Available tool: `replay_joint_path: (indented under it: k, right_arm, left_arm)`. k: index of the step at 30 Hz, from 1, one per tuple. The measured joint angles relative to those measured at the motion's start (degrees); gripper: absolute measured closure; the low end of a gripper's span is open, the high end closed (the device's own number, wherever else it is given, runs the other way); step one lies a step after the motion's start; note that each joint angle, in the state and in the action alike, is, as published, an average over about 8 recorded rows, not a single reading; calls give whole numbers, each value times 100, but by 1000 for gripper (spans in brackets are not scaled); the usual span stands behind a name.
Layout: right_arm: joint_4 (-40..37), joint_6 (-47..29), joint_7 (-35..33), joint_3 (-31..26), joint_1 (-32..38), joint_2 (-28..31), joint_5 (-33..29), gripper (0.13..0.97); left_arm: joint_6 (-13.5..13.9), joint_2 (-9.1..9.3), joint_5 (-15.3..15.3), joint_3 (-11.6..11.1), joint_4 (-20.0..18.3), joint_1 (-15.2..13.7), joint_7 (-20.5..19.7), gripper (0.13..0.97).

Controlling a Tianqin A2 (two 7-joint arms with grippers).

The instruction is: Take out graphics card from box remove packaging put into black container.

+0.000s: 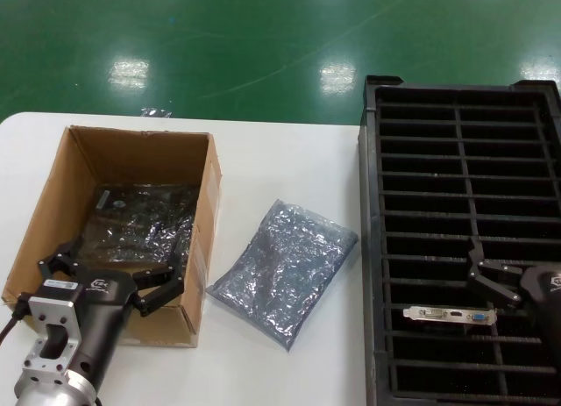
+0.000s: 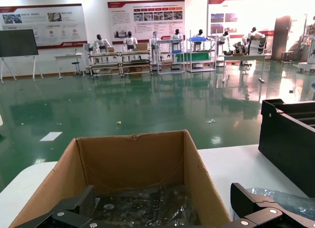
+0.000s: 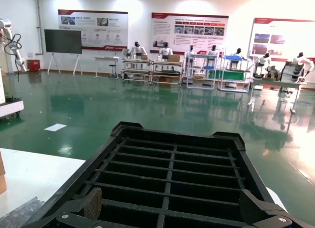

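Observation:
The brown box (image 1: 207,191) stands on the table's left, with shiny bagged cards (image 1: 140,222) lying in it. My left gripper (image 1: 118,266) hangs open over the box's near end, nothing between its fingers (image 2: 84,202). The empty silver packaging (image 1: 285,267) lies flat on the table between the box and the black container (image 1: 372,248). The graphics card (image 1: 449,316) stands in a near slot of the container, its silver bracket with a blue port showing. My right gripper (image 1: 487,279) is open just above the card and holds nothing; the right wrist view shows slots (image 3: 172,164).
White table (image 1: 289,160) runs under everything, with bare room behind and in front of the bag. The container's tall black wall (image 2: 288,139) rises right of the box (image 2: 133,159). Beyond the table's far edge is green floor (image 1: 263,38).

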Motion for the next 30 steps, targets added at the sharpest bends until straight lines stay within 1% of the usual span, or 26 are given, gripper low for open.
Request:
replay_joint_path:
  k: [30]
  right_arm:
    - [0,0,0,0,0,0,0,129]
  left_arm:
    - [0,0,0,0,0,0,0,132]
